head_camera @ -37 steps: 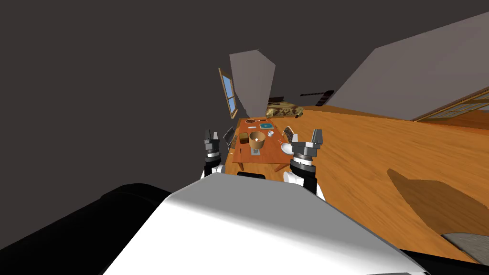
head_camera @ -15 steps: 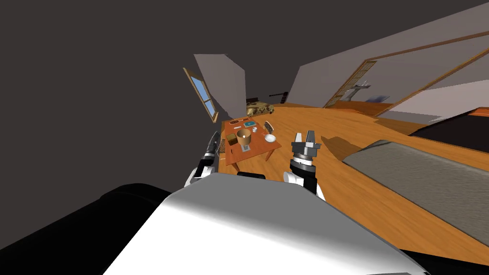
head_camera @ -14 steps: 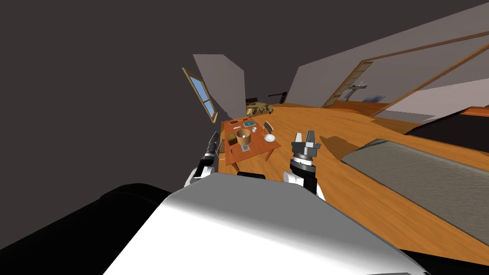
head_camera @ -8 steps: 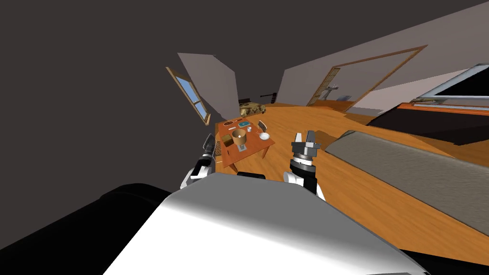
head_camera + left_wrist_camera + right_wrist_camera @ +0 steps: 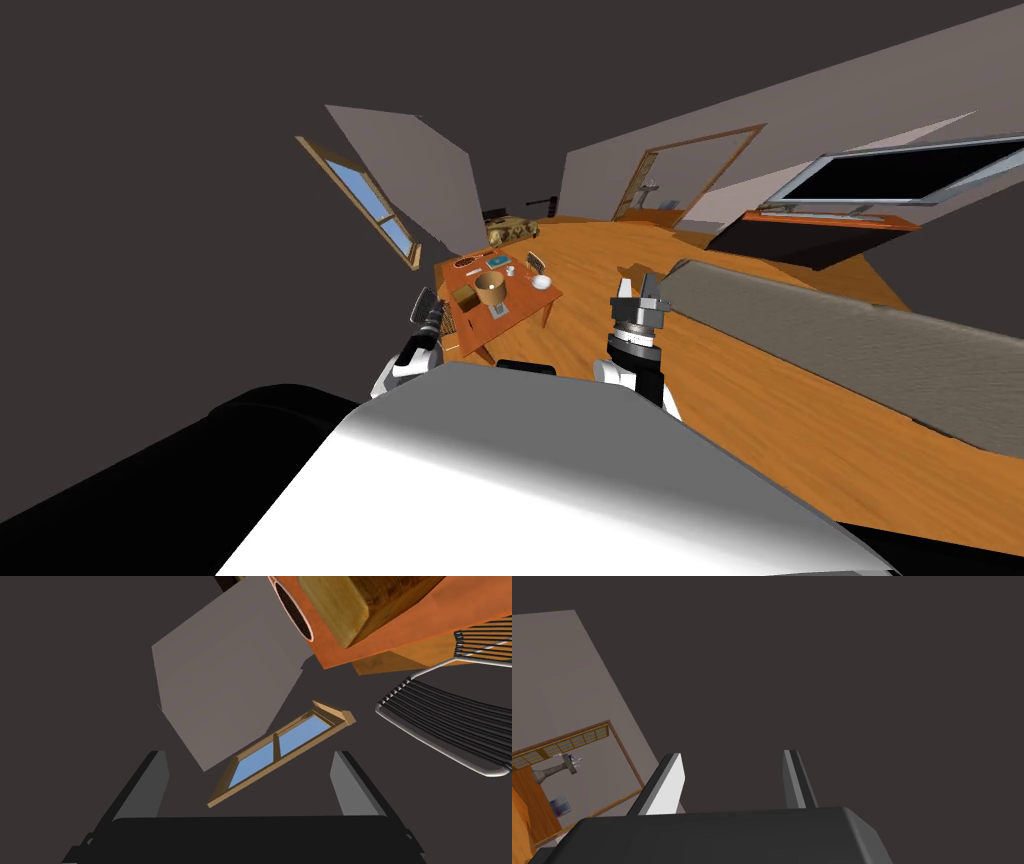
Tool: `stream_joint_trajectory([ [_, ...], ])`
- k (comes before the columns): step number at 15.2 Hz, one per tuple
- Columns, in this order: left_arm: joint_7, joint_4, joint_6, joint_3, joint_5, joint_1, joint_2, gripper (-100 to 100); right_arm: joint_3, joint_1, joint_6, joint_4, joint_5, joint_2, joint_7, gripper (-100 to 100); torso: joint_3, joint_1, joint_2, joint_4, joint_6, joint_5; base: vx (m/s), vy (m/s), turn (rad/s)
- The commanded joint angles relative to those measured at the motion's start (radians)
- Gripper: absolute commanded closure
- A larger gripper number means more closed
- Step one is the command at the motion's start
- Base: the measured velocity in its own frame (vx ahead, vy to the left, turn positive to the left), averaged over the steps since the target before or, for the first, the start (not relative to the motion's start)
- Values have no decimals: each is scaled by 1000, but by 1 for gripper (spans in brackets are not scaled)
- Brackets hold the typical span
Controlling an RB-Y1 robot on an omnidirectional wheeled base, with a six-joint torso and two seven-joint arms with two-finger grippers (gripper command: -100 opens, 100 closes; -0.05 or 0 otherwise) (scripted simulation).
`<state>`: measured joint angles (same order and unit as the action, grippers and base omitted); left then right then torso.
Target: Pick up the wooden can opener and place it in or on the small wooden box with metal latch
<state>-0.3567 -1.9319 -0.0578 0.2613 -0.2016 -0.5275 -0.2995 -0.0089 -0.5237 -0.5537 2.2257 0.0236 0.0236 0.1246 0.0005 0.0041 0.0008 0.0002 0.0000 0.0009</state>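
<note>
Ahead stands an orange table (image 5: 520, 300). A small wooden box (image 5: 466, 296) rests near its left edge, beside a round wooden tub (image 5: 490, 288). The can opener is too small to pick out among the things on the tabletop. My left gripper (image 5: 425, 303) is raised short of the table's near left corner, open and empty. In its wrist view the left gripper (image 5: 250, 786) points past the wooden box (image 5: 370, 601) on the table's edge (image 5: 400, 631). My right gripper (image 5: 637, 290) is open and empty, right of the table; the right gripper (image 5: 732, 781) faces a wall.
A white bowl (image 5: 541, 283), a teal item (image 5: 497, 261) and a dark oval racket (image 5: 466, 263) share the table. Wire chairs (image 5: 450, 726) flank it. A long grey couch-like block (image 5: 850, 340) lies to the right, a screen (image 5: 900, 175) on a cabinet beyond. Window (image 5: 365, 200) at left.
My view has swung, so the table has slid left and shrunk, and the grey block and screen have come in at right. My left arm has dropped outward to the left.
</note>
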Motion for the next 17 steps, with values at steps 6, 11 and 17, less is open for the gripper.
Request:
stream_joint_trajectory([
  [6, -43, 55, -151, 59, -37, -1, -8, -100, 0, 0, 0, 0, 0, 0, 0, 0, 0, 0, 0, 0, 1, 0, -22, 25, -274],
  [11, -83, 111, -264, 114, -73, 1, -12, -100, 0, 0, 0, 0, 0, 0, 0, 0, 0, 1, -1, 0, 1, 0, -22, 31, -319],
  [17, -122, 168, -378, 170, -108, 2, -13, -100, 0, 0, 0, 0, 0, 0, 0, 0, -1, 1, -2, 0, -1, 0, -18, 30, -223],
])
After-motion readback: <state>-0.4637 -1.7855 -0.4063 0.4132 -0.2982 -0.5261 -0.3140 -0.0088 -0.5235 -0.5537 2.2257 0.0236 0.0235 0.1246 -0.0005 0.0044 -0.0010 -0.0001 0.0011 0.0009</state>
